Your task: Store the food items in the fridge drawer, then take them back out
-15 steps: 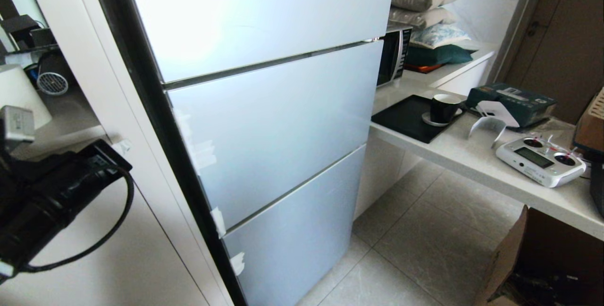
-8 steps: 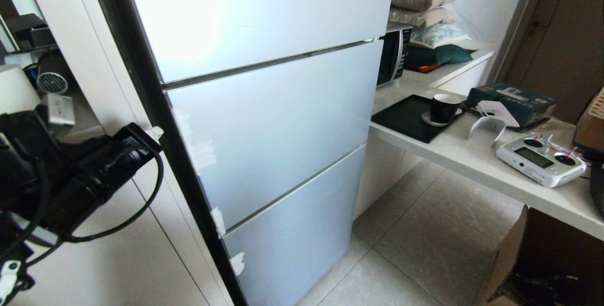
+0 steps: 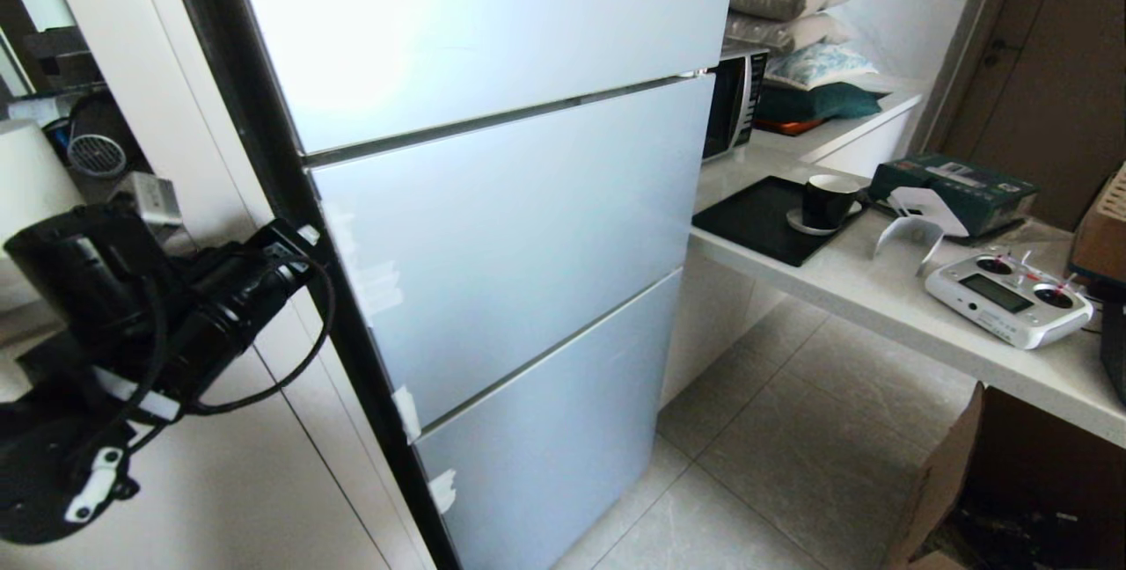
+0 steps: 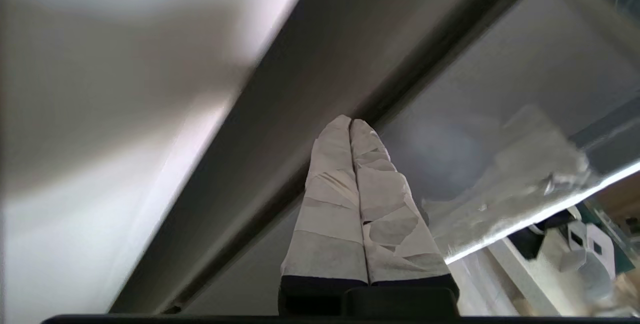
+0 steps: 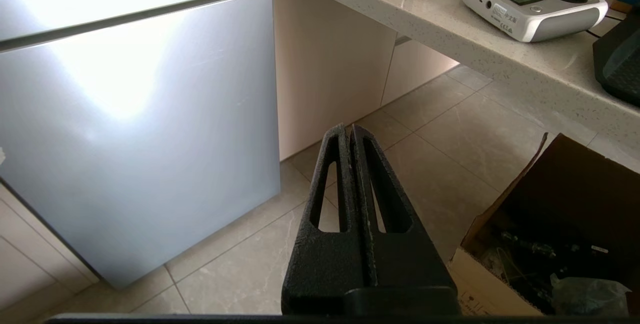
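I'm seeing left end effector point(image 4: 351, 123) pressing together at the fridge's point(image 3: 493, 227) dark left edge, right end effector point(image 5: 348, 131) hanging together over the floor point(image 5: 440, 149), fridge fronts all closed, drawer and fruit hidden.

Fridge point(image 3: 493, 227) w/ frosted blue-grey fronts all shut; fruits & clear drawer hidden.

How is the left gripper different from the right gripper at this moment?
The left gripper has fingers wrapped in pale tape; the right gripper is bare black. The left gripper points at the fridge's dark side edge; the right gripper hangs over the floor tiles. Both are shut and empty.
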{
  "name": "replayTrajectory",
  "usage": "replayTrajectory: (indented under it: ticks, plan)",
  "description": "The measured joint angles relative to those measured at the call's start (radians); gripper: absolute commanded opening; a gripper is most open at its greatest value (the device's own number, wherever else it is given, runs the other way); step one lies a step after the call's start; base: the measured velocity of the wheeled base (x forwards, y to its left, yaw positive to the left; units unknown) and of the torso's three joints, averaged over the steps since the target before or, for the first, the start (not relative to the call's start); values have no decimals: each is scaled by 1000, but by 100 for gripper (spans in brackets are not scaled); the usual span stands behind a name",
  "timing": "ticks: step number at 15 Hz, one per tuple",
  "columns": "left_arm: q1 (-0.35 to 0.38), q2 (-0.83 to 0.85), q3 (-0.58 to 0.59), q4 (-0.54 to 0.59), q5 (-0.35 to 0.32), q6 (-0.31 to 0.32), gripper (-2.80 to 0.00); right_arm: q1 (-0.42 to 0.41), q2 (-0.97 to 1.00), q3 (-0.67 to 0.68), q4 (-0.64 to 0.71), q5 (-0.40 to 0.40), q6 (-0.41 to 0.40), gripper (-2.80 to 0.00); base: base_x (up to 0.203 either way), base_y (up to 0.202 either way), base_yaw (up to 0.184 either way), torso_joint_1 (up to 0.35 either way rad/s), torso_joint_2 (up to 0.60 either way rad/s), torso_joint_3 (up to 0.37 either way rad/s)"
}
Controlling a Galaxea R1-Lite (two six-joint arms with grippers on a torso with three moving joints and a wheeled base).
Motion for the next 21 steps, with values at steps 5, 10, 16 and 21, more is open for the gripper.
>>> replayTrajectory:
  ticks: [5,10,16,21]
  plan:
    - [-56,15,2,-10,-5,-3,-280,0,0,0,0,0,0,-280,0,0,0,0,0,0]
    - [-156,16,23,-23,3,-2,-280,0,0,0,0,0,0,-280,0,0,0,0,0,0]
    - [-244,1,52,-15,-1,7,-280,0,0,0,0,0,0,-280,0,0,0,0,0,0]
    - [-439,-86,127,-12,-10,10,-280,0,0,0,0,0,0,-280,0,0,0,0,0,0]
